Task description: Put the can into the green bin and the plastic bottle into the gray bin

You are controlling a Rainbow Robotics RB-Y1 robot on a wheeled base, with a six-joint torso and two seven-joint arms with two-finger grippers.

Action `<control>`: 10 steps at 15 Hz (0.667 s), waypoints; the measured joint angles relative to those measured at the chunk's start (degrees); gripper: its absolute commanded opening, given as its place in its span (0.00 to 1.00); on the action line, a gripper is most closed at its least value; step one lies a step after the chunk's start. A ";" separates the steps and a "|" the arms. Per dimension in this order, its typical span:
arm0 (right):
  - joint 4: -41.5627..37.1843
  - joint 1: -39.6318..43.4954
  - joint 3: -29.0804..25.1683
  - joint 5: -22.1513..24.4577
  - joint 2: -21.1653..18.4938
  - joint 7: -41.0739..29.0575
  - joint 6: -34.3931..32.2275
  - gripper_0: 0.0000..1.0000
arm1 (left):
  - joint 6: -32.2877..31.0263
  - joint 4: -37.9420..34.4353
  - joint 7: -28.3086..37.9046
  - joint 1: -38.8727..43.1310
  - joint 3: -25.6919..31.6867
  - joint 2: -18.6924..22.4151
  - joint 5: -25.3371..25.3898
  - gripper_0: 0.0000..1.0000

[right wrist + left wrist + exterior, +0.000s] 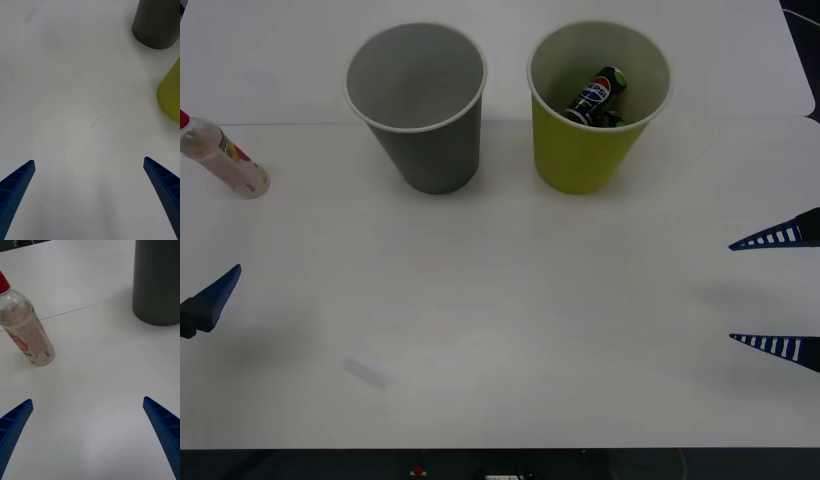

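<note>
On the white table (500, 330) stand two tapered paper cups, side by side near the far edge: one gray bin (417, 105) and one green bin (595, 105), close together but apart, both upright with white rims. One can (598, 96), black with the red-white-blue Pepsi logo and a greenish top, lies tilted inside the green bin, with another dark can partly hidden beside it. One plastic bottle (222, 156), whitish and translucent with a red cap and a red-yellow label whose small print cannot be read, stands on the table well to the left of the gray bin, outside both cups. Left gripper (90, 435): blue ribbed fingers spread wide, holding nothing, hovering over bare table on the near left with the bottle and the gray bin ahead of it. Right gripper (780, 290): fingers likewise wide apart and empty, at the right edge of the table, touching nothing.
</note>
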 measured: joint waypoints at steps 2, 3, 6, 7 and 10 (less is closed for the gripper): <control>0.00 0.00 0.00 0.00 0.00 0.00 0.00 1.00 | 4.26 2.67 0.54 -3.18 -2.67 -1.76 0.31 1.00; 0.00 0.00 0.00 0.00 0.00 0.00 0.00 1.00 | 6.00 4.00 0.77 -4.43 -3.67 -2.52 0.33 1.00; 0.00 0.00 0.00 0.00 0.00 0.00 0.00 1.00 | 14.27 5.39 4.84 -6.81 -7.49 -3.70 0.16 1.00; 0.00 0.00 0.00 0.00 0.00 0.00 0.00 1.00 | 17.29 5.52 8.10 -7.45 -9.07 -3.72 -0.97 1.00; 0.00 0.00 0.00 0.00 0.00 0.00 0.00 1.00 | 23.07 7.61 19.44 -10.48 -13.58 -3.73 -6.60 1.00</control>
